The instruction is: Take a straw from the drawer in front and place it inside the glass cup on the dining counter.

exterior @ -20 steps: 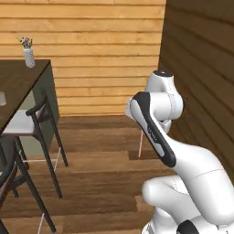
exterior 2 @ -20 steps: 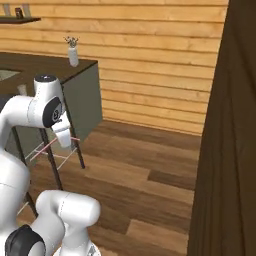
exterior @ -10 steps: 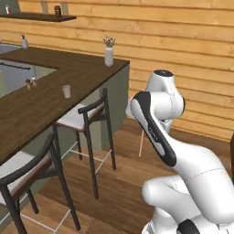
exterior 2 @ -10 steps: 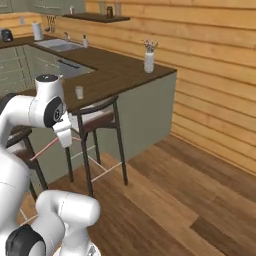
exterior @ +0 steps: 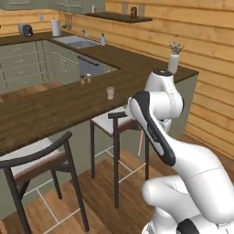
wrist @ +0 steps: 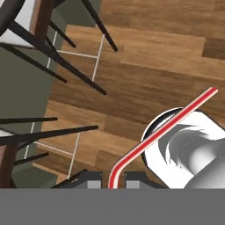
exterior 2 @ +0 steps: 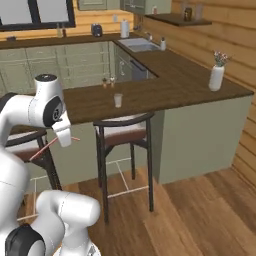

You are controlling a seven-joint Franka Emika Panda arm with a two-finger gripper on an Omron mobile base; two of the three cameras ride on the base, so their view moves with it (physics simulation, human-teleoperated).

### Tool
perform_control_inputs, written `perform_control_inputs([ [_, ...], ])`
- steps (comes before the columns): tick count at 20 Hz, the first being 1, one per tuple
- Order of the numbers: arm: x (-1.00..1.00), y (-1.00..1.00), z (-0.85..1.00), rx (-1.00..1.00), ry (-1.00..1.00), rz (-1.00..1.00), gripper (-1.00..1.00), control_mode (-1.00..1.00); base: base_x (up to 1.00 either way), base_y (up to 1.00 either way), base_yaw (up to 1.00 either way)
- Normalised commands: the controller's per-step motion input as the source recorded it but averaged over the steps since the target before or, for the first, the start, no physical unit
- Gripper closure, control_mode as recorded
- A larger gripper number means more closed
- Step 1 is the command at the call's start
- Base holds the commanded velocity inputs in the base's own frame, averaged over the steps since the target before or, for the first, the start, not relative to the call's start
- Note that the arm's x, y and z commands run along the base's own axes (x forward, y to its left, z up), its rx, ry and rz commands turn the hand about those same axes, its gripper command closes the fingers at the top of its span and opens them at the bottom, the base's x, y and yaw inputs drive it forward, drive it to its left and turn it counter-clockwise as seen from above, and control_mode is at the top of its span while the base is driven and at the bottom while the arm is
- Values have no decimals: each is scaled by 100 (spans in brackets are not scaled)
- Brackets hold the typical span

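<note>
My gripper [wrist: 113,180] is shut on the straw [wrist: 162,132], a thin red stick that bends up from between the finger tips and runs off to the right. From the right base camera the gripper [exterior 2: 68,141] hangs low beside the arm, with the straw [exterior 2: 47,149] slanting out to its left. A sliver of straw [exterior: 140,142] shows behind the forearm in the left base view. The glass cup [exterior: 110,93] [exterior 2: 118,100] stands upright on the dining counter [exterior: 50,107] [exterior 2: 170,87], beyond and above the gripper. The drawer is out of view.
Dark-framed bar stools [exterior: 114,122] [exterior 2: 122,126] stand along the counter's near side, and their legs [wrist: 52,57] are close to the hand. Two small shakers [exterior: 85,79] and a white vase [exterior 2: 216,76] sit on the counter. Wooden floor [exterior 2: 200,210] lies below.
The whole picture has swung round as the base moved: the dining counter, cup and stools have come close in front. The arm keeps its pose, still gripping the straw.
</note>
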Motion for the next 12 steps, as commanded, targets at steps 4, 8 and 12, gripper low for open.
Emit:
perform_control_inputs([
  [4, 0, 0, 0, 0, 0, 0, 100, 100, 32, -88, 66],
  [8, 0, 0, 0, 0, 0, 0, 100, 100, 37, -95, 60],
  [12, 0, 0, 0, 0, 0, 0, 100, 100, 40, -94, 51],
])
